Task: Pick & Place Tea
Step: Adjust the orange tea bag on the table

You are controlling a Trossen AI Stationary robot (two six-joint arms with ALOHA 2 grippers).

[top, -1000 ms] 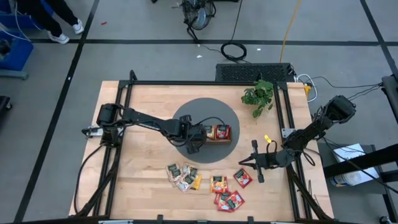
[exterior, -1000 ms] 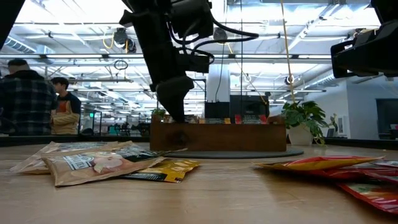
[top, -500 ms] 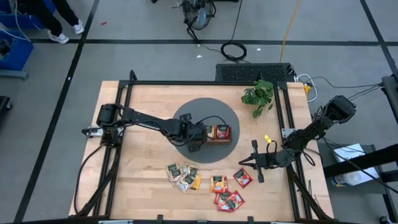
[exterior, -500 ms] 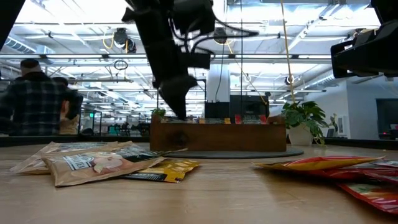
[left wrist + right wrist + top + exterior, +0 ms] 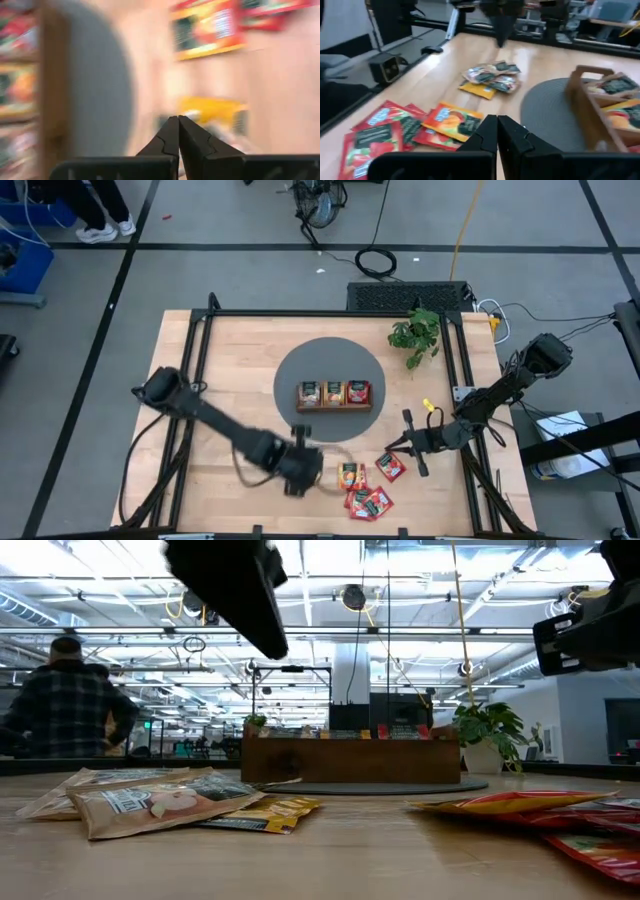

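1. Left jaws [image 5: 178, 131]: pressed together, tips touching, nothing between them. In the high view the left jaws [image 5: 300, 472] hang over the near part of the light wooden bench [image 5: 230, 360], above the left pile of sachets, which they largely cover there.
2. Right jaws [image 5: 496, 131]: together, empty. In the high view the right jaws [image 5: 408, 442] hang well in from the right edge of the bench, just behind the lone red sachet, pointing left.
3. Left pile: pale tan flat rectangular tea sachets [image 5: 140, 798] with dark green labels lie overlapping on the bench, with an orange-yellow sachet [image 5: 265, 812] tucked under their right side. The right wrist view shows the same pile [image 5: 491, 75] below the left arm's tip.
4. Middle: one orange-yellow sachet with a dark green label [image 5: 350, 475] lies flat on the bench, just right of the left jaws.
5. Right group: red sachets with dark green labels [image 5: 370, 502] lie overlapping near the front edge; one more red sachet [image 5: 390, 466] lies apart, nearer the right jaws.
6. Long brown wooden three-compartment tray [image 5: 335, 407]: stands on the round dark grey mat [image 5: 295, 365] at bench centre. Each compartment holds sachets: tan at left, orange-yellow in the middle, red at right.
7. Small green potted plant [image 5: 416, 333]: stands at the far right of the bench, beside the mat.
8. A person in a plaid shirt [image 5: 62, 710] stands in the room beyond the bench.
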